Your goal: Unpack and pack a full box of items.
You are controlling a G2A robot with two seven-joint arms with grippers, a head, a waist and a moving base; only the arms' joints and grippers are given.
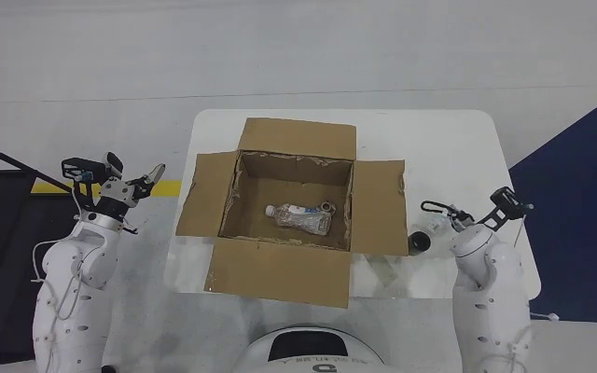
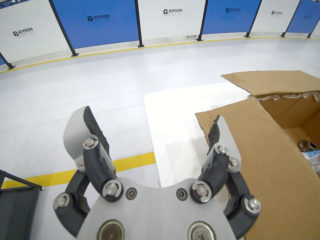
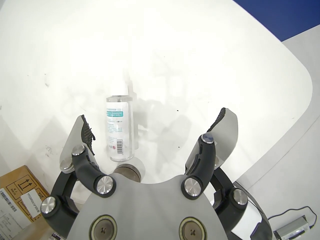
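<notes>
Bottle (image 3: pixel 119 131) sits just ahead of the right jaws (wide open, empty); left jaws gape empty near box (image 1: pixel 280 270).

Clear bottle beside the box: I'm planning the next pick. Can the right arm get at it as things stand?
Probably yes. The right gripper is open close by the bottle, which rests on the table outside the box, with nothing covering it.

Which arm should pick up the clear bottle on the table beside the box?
Right. The right gripper, fingers open, sits by the bottle; the left gripper hangs beyond the box, off the table's other edge.
</notes>
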